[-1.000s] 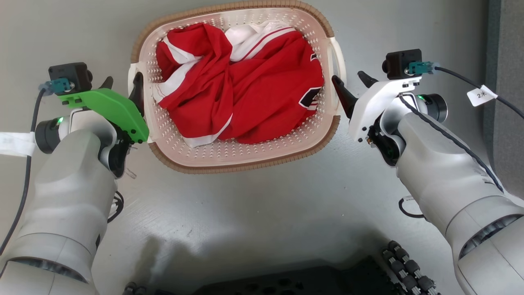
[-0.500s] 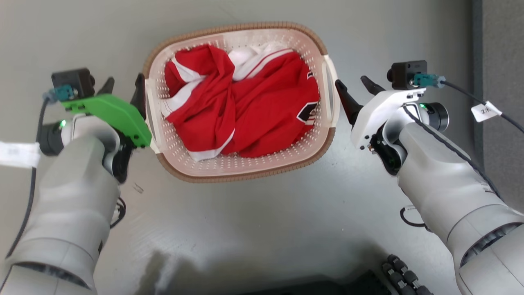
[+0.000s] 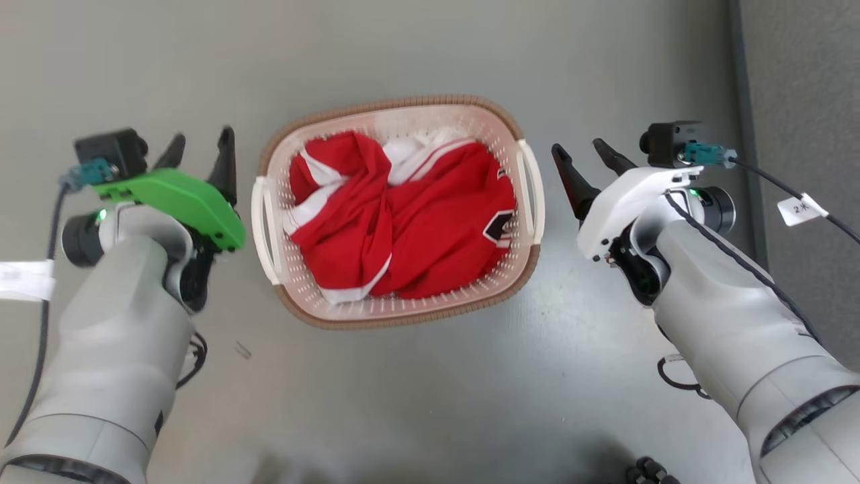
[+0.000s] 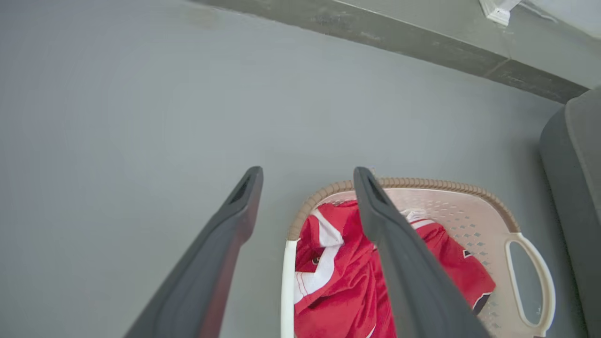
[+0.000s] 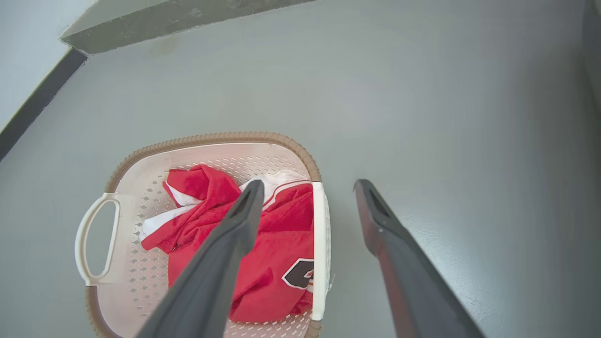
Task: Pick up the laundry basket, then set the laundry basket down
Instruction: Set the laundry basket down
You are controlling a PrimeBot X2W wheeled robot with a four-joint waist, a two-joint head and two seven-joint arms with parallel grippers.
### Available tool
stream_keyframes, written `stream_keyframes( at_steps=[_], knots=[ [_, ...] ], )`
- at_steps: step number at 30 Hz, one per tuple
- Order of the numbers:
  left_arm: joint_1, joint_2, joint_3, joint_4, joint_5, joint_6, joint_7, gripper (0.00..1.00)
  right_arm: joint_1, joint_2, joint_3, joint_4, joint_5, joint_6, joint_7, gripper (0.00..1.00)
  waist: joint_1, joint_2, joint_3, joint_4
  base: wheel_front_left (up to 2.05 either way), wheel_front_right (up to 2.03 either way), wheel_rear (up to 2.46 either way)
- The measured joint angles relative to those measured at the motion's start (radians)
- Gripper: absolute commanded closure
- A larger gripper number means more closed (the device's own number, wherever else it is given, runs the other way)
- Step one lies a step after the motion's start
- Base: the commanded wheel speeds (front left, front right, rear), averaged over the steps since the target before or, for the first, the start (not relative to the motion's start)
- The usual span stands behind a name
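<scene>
The laundry basket (image 3: 396, 105) rests on the grey floor, cream and perforated with a brown rim and a white handle on each side. A red and white garment (image 3: 430, 228) lies crumpled inside it. My left gripper (image 3: 201, 138) is open just left of the left handle, with a gap between them. My right gripper (image 3: 578, 146) is open just right of the right handle, also apart from it. In the left wrist view the left gripper (image 4: 307, 170) hangs above the basket (image 4: 422, 183). In the right wrist view the right gripper (image 5: 308, 183) straddles the near handle of the basket (image 5: 211, 138) from above.
A dark grey upholstered piece (image 3: 806, 101) runs along the right side, and it appears again (image 4: 577, 188) beyond the basket. A dark skirting strip (image 4: 422, 42) marks the wall. Part of my base (image 3: 648, 470) shows at the bottom. Open floor surrounds the basket.
The head camera has risen, so the basket looks smaller and lower. Both grippers were at the basket's handles; now each stands apart from its handle, higher and open.
</scene>
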Motion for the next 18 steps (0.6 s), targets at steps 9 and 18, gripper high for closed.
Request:
stream_keyframes(
  at_steps=[9,18],
  knots=[
    [0.056,0.042,0.104,-0.187,0.07,0.037,0.0,0.0,0.025,-0.058,-0.09,-0.168,-0.018,-0.003,0.0,0.0,-0.0001,0.0,-0.108,0.002,0.0,0.0,0.0],
    [0.132,0.061,0.172,-0.382,0.18,0.09,0.0,0.0,0.086,-0.098,-0.184,-0.331,-0.079,-0.048,0.0,0.0,-0.0001,0.0,-0.199,0.001,0.0,0.0,0.0]
  ],
)
